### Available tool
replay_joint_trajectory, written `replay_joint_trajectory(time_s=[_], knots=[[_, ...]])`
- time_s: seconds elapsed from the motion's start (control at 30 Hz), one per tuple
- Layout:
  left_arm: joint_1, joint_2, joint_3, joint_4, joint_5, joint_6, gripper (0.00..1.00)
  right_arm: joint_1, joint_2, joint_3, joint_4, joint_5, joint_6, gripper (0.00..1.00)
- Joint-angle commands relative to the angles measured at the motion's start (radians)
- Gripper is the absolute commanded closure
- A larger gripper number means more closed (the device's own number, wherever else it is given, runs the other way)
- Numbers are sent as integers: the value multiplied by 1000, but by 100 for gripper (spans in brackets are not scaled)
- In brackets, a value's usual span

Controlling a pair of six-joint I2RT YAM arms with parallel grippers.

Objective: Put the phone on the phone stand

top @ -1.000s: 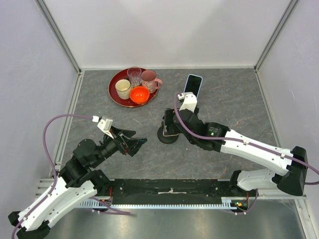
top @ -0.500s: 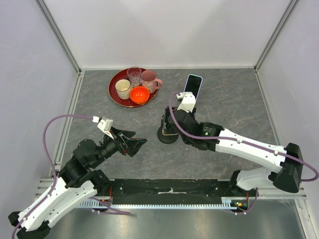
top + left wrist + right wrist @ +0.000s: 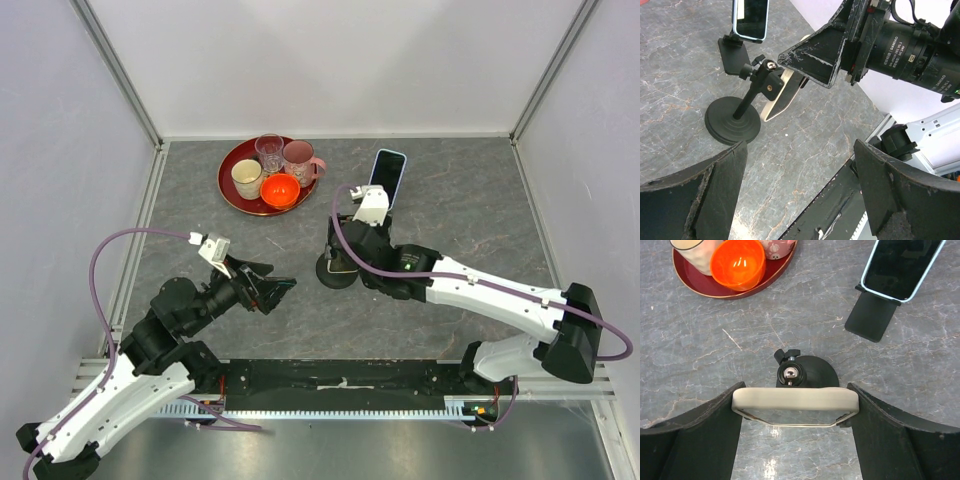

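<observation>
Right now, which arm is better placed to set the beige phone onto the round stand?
Right. The right fingers grip the beige phone right at the stand; the left fingers hang open, well apart.

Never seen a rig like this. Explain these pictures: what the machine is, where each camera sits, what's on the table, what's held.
These are two robot arms bolted at the near edge of a grey table, each ending in a two-finger gripper. The wide picture comes from a camera overhead; the other two from cameras on the wrists, looking past their own fingers. On the table sit a red tray with three cups and an orange bowl, a blue-cased phone propped on a flat black stand, and a round-based phone stand. The right gripper holds a cream-cased phone close to that stand's top. The left gripper is open and empty.
</observation>
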Motion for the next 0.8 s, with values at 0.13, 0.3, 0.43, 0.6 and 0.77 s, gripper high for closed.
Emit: replay_joint_trajectory(time_s=[0.13,0.3,0.43,0.6,0.77], knots=[[-1,-31,44,-26,-8,28,7,-154,-209,3,-123,206,-129,100],[-1,-23,43,-7,7,26,7,-416,-251,30,-57,110,-287,100],[-1,-8,47,4,33,23,8,-602,-191,58,45,-16,-334,100],[-1,-45,47,-20,50,-1,8,-702,-93,75,210,-91,-392,100],[-1,-92,46,-71,36,-12,8,-719,-39,98,267,-143,-387,100]])
